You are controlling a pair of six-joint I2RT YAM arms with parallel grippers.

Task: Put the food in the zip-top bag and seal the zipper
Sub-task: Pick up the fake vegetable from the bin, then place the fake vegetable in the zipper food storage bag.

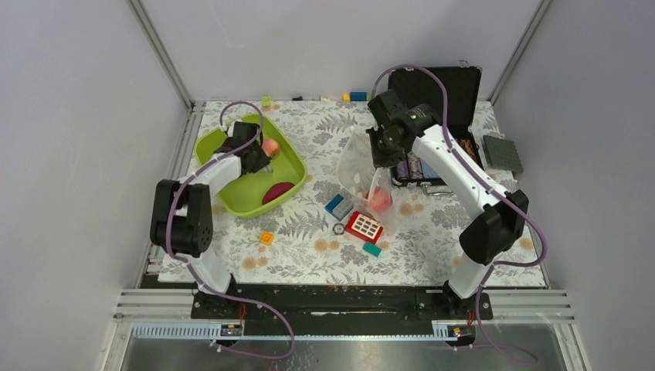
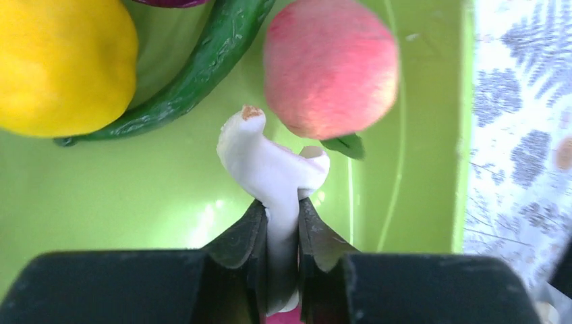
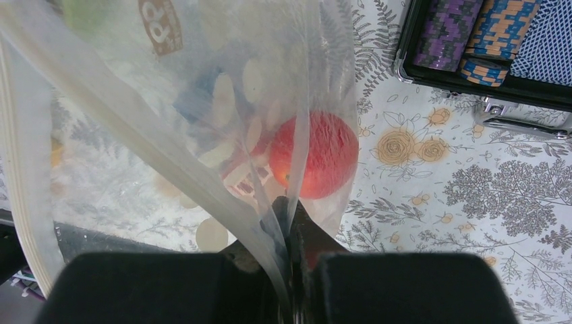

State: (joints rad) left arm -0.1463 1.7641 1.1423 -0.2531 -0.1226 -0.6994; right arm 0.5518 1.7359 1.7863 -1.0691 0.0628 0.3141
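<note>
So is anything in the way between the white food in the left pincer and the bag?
Only the green tub's wall; the white food must lift over it. Beyond, the cloth looks bare up to the zip-top bag in the right pincer. The blocks sit nearer the front.

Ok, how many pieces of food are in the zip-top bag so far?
1: a red-orange round fruit, seen through the film low in the zip-top bag, just past the right end effector, which pinches the bag's wall. Folds and glare could hide another.

Bright, even light (wrist close-ups soft).
</note>
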